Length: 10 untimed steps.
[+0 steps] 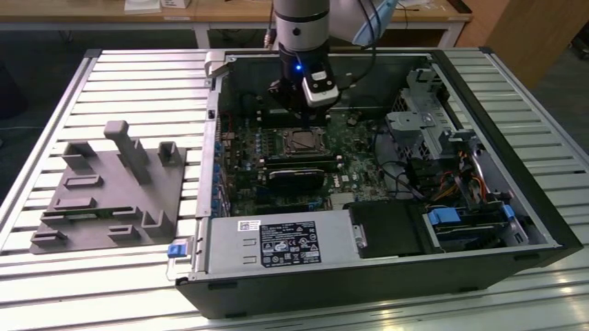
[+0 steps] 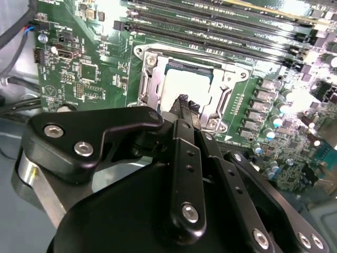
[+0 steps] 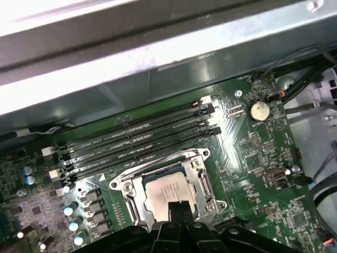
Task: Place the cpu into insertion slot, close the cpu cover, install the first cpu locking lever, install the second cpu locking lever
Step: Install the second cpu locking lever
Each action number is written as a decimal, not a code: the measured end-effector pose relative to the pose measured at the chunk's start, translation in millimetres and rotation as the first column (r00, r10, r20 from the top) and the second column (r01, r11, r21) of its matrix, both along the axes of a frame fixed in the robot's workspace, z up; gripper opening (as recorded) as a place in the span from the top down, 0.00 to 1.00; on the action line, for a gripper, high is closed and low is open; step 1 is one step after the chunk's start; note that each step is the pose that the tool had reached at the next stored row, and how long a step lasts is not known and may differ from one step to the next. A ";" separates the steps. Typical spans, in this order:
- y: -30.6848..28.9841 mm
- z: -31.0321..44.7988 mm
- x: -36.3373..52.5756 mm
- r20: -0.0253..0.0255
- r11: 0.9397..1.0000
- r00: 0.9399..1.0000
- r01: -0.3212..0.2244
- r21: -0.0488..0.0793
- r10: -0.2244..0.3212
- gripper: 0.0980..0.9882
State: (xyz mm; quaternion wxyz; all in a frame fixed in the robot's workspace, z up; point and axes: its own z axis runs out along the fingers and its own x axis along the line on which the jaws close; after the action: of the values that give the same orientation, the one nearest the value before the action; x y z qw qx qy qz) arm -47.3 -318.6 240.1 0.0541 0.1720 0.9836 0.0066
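We see a ribbed metal table [image 1: 120, 76] carrying an open computer case [image 1: 515, 207] beside a grey fixture block [image 1: 110, 193]; inside lies the green motherboard [image 3: 253, 158]. The cpu [image 3: 167, 191], a pale silvery square chip, sits in the insertion slot [image 2: 150, 84], and the cpu cover [image 3: 201, 182], a silvery windowed frame, lies flat around it. The gripper [image 2: 186, 107] hangs just above the chip, its two black fingertips [image 2: 182, 100] drawn nearly together, grasping nothing; long memory slots [image 3: 137, 137] run beside the socket.
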 end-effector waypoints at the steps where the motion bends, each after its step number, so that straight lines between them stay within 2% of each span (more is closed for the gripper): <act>1: 0.0 1.1 0.0 0.000 1.000 1.000 0.000 0.000 0.000 0.99; 10: -0.2 2.8 0.0 0.000 1.000 1.000 0.000 0.000 0.000 0.99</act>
State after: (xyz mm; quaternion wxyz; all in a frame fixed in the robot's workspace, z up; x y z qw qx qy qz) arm -47.3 -318.8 242.9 0.0540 0.1720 0.9836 0.0064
